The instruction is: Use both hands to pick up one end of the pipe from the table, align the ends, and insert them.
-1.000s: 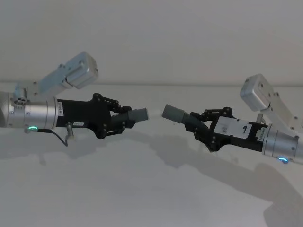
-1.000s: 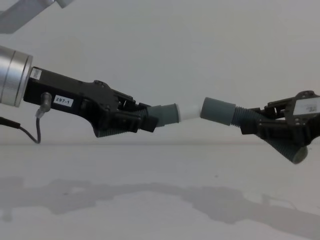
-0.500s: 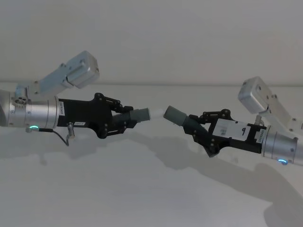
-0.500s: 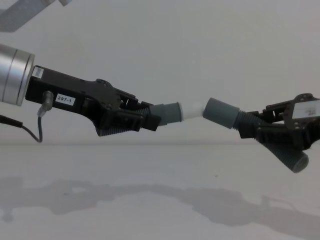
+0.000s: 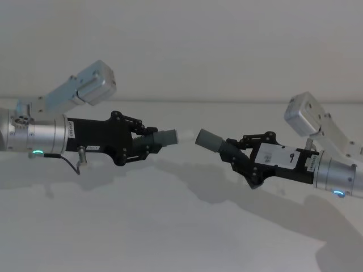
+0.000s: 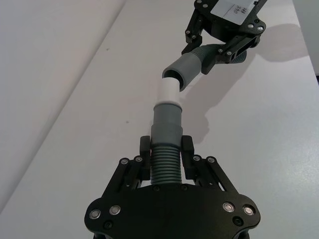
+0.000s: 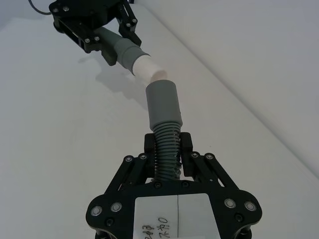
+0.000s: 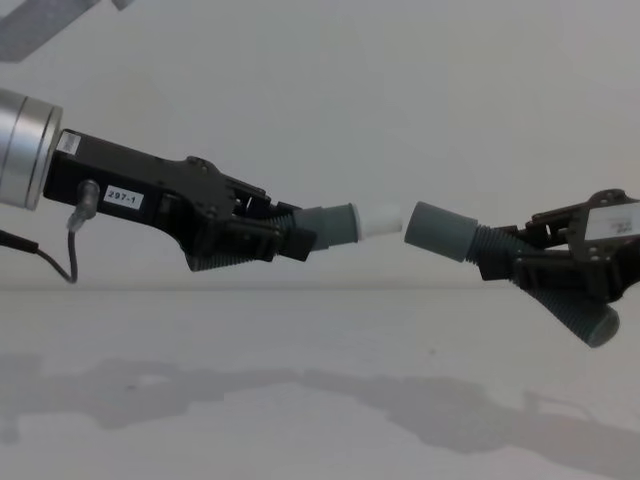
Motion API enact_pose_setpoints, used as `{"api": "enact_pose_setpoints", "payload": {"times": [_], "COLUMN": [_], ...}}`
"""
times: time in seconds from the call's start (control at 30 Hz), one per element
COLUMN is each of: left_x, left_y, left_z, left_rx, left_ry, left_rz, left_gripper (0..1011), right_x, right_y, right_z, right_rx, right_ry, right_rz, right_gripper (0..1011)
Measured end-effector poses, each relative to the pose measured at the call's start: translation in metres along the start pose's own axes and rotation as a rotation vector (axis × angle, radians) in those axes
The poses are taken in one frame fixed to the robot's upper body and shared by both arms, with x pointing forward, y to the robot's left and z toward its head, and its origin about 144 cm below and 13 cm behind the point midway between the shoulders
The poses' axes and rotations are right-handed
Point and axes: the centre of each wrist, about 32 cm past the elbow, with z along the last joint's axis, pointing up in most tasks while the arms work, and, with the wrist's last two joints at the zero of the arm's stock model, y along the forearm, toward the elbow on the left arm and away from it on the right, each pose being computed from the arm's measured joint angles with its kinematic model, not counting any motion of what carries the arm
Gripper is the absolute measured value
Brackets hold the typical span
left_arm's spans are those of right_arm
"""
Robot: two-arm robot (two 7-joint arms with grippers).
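Left tool (image 8: 285,232) clamped on ribbed grey pipe (image 8: 325,226), smooth white tip (image 8: 381,218) pointing right; right tool (image 8: 510,262) clamped on socket piece (image 8: 445,231), apparently just apart.

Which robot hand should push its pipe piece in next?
Probably either; I'd pick the left gripper. Its dark grey ribbed tube piece ends in the narrow white tip, just short of the wider grey socket held by the right gripper. The socket tilts, so the right should level.

A plain pale wall (image 5: 181,45) rises behind the desk, meeting its far edge in a straight line. Soft grey shadows (image 8: 420,405) lie across the white surface below.
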Motion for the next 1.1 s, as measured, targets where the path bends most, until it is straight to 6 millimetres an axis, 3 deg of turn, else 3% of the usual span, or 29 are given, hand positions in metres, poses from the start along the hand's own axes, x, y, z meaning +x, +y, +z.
{"api": "enact_pose_setpoints", "payload": {"times": [1.1], "left_x": [0.0022], "left_y": [-0.0037], "left_z": [-0.0005], "left_rx": [-0.002], "left_ry": [0.000], "left_rz": [-0.002], "left_gripper": [352], "right_x": [0.0001], "right_y": [-0.0018], "right_z": [0.0012], "right_rx": [0.001], "right_ry": [0.004], "right_rz": [0.012], "right_gripper": [286]}}
